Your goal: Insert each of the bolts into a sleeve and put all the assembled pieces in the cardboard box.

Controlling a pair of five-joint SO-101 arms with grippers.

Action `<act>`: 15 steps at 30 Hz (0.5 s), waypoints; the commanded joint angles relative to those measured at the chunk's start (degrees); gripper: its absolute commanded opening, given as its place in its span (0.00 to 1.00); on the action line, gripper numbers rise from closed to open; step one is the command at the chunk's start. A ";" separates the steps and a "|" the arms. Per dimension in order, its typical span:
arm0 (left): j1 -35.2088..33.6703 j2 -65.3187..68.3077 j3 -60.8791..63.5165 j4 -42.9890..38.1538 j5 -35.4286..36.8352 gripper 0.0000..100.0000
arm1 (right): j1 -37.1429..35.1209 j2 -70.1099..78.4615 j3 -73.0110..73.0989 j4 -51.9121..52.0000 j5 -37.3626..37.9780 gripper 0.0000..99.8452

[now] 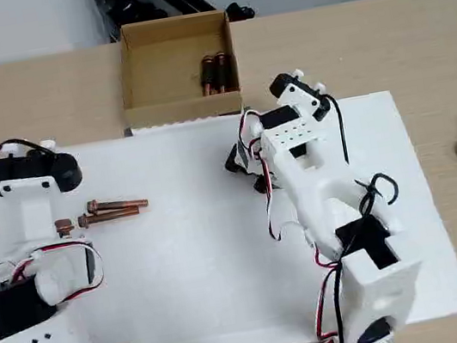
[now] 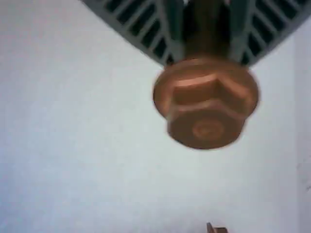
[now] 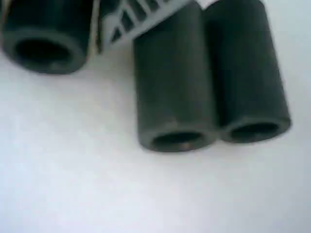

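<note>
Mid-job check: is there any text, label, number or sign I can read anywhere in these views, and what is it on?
No text can be read in any view.
bolt: a faint round mark on the end of the head, too blurred to read.
cardboard box: plain walls, no print to be seen.
sleeves: no markings to be seen.
white sheet: no markings to be seen.

Most of the bolt [image 2: 205, 99] is hidden between the jaws; one sleeve [image 3: 43, 36] is cut off.
</note>
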 commanded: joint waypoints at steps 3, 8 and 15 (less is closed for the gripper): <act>-0.09 -1.05 -0.31 -1.14 0.00 0.01 | -0.48 -0.04 -0.44 4.70 -0.18 0.14; -0.09 -1.05 -0.31 -1.14 0.00 0.01 | -1.45 -0.04 -0.53 8.48 2.90 0.14; -0.09 -1.05 -0.31 -1.14 0.00 0.01 | -1.63 -0.13 -0.70 9.36 6.07 0.01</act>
